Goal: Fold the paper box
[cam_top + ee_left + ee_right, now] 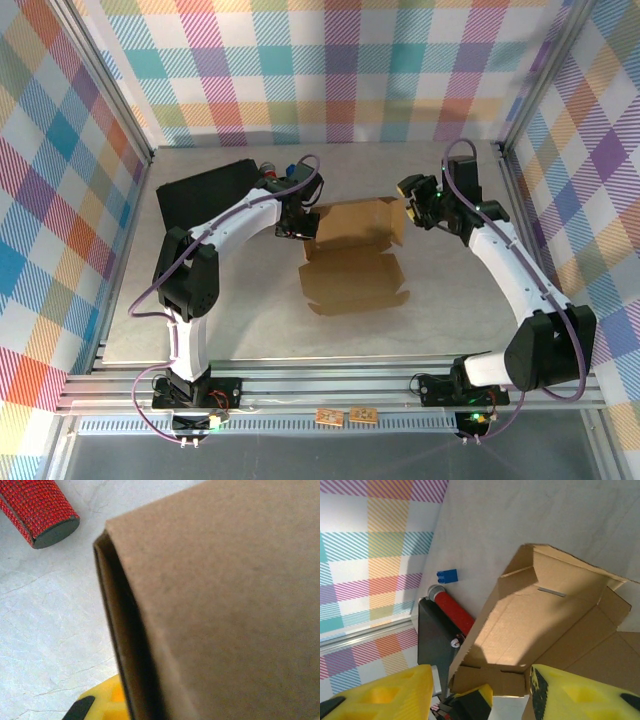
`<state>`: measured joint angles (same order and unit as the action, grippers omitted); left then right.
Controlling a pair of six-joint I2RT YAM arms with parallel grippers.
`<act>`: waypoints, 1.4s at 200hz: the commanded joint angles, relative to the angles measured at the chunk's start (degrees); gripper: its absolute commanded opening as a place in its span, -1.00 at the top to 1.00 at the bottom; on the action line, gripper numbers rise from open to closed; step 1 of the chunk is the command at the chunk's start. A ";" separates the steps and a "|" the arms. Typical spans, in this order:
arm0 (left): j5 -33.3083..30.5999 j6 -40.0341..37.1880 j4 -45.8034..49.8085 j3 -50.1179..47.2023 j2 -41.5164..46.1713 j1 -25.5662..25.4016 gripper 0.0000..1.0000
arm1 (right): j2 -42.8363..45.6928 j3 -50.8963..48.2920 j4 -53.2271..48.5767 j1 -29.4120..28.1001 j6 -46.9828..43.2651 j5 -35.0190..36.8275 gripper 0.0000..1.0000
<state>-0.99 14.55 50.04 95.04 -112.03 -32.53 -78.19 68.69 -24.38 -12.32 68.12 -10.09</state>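
paper box [352, 250]: middle of the table [240, 320], partly folded, rear walls raised
left end effector [298, 225]: clamped on the box's left wall
right end effector [408, 198]: fingers apart, beside the right wall

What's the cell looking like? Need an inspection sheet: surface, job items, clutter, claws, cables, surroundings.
Surface: grey table, faint marbling, no spills seen.
Job's things: box mid-table, half folded; tray walls up, lid flap flat toward the arms.
Clutter: black case far left; red cylinder and blue brick next to it; two brown tags on the front rail.
Claws: left claw shut, apparently pinching the box's left wall; right claw open, raised beside the box's right end, no grip seen.
Cables: purple cables looped along both arms, off the box.
Surroundings: plaid walls, aluminium frame.
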 commanded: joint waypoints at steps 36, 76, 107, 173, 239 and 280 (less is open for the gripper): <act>0.93 -2.62 7.62 6.83 -1.30 0.45 1.00 | -14.32 16.09 -9.13 0.06 -16.22 -0.77 0.03; 1.17 -3.03 8.76 9.30 -2.66 0.45 1.00 | -21.62 20.27 -10.02 0.02 -21.78 -2.92 -0.02; 1.24 -3.47 8.52 9.65 -3.33 0.45 1.00 | -25.36 21.68 -8.75 -0.80 -21.95 -5.53 -0.04; 0.84 -4.17 7.26 9.74 -3.58 0.45 1.00 | -28.37 22.53 -9.32 -2.38 -20.55 -7.78 -0.01; -1.36 -4.15 3.46 7.77 -3.94 0.45 1.00 | -24.82 15.39 -4.80 -4.19 -14.91 -7.34 0.18; -5.01 -3.28 0.82 5.40 -4.15 0.37 1.00 | -24.95 14.49 -3.62 -4.43 -13.68 -6.64 0.34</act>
<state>-3.03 10.90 53.84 102.06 -115.44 -32.47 -105.36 84.40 -28.75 -16.01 52.97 -16.51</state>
